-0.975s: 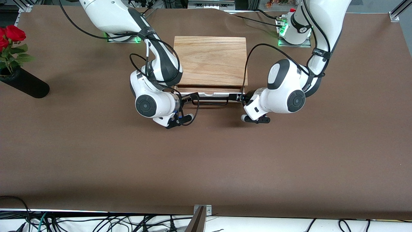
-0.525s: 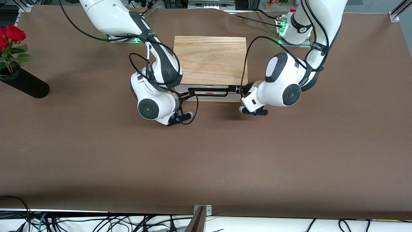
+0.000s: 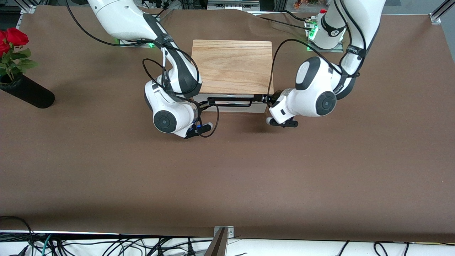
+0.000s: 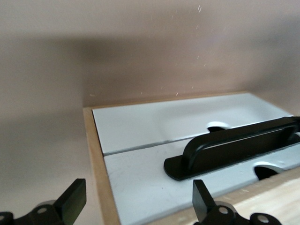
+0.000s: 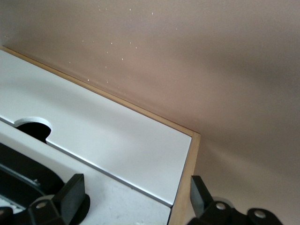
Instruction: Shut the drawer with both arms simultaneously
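Note:
The drawer (image 3: 245,98) sits pushed into its wood-topped box (image 3: 233,64), its white front level with the box's front edge. Its thin black handle (image 3: 233,104) runs across the front. My left gripper (image 3: 266,99) is open at the handle's end toward the left arm, with its fingers (image 4: 70,201) astride the box's corner and the drawer front (image 4: 140,183) between them. My right gripper (image 3: 205,104) is open at the handle's other end, astride that corner of the drawer front (image 5: 103,201). The handle also shows in the left wrist view (image 4: 234,150).
A plain white strip (image 4: 164,122) lies under the drawer front, also seen in the right wrist view (image 5: 108,136). A black vase (image 3: 28,93) with red roses (image 3: 12,37) stands at the right arm's end of the table. Cables hang along the table's near edge (image 3: 106,245).
The drawer has slid fully into the box. Both grippers moved with it toward the box, then barely shifted in the last half second.

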`<state>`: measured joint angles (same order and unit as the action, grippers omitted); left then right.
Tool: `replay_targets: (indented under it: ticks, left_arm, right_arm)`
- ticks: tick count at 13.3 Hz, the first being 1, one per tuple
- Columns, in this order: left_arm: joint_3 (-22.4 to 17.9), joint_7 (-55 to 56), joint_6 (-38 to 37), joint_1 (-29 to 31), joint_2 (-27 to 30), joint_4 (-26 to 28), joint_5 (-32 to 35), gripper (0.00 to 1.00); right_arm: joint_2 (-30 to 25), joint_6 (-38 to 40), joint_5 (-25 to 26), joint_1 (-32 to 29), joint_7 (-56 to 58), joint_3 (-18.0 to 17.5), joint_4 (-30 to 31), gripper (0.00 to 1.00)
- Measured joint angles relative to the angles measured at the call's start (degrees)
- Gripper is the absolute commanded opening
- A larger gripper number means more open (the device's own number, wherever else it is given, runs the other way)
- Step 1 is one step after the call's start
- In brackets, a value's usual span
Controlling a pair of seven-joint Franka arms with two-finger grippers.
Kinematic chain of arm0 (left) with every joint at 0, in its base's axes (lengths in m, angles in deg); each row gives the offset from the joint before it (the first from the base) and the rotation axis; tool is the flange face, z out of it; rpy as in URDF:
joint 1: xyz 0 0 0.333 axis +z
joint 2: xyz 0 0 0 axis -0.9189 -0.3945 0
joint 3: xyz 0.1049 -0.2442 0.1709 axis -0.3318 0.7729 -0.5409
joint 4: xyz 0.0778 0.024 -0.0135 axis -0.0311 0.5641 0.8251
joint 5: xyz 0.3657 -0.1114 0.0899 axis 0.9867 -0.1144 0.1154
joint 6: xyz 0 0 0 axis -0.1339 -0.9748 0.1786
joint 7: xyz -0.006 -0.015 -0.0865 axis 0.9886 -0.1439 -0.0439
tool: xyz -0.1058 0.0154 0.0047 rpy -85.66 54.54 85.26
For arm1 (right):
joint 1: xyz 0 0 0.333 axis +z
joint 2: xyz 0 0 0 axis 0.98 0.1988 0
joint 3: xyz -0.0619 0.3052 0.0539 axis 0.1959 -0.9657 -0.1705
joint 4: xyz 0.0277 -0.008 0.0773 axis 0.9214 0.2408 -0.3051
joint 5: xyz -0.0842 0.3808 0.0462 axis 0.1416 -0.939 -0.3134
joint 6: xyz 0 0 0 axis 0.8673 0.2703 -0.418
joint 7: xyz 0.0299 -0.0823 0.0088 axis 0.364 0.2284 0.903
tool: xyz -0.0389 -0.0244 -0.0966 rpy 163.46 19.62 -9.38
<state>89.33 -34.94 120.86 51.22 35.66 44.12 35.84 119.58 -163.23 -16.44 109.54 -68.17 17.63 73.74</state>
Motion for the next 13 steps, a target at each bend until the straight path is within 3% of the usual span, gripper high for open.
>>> replay_targets:
  ticks: [4, 6, 10, 13]
  left_arm:
    - [-2.69, -0.32, 0.57, 1.94, 3.0, -2.2, 0.36, 1.0]
    - [-3.5, -0.41, 3.32, 2.64, 4.82, -2.53, 4.11, 1.0]
    - [-3.59, -0.36, 4.4, 3.8, 9.11, -2.51, 10.68, 1.0]
    - [-3.82, -0.4, 4.23, 6.48, 14.5, -2.67, 16.5, 1.0]
  right_arm:
    - [-0.08, -0.01, 0.15, -1.29, 0.06, 1.03, -4.12, 1.0]
    - [-0.21, 0.13, 1.06, -3.98, 0.91, 1.56, -6.89, 1.0]
    - [-0.33, 0.4, 8.26, -8.05, 2.24, 2.18, -11.59, 1.0]
    - [-0.49, 0.78, 9.6, -8.11, 2.24, 5.77, -14.72, 1.0]
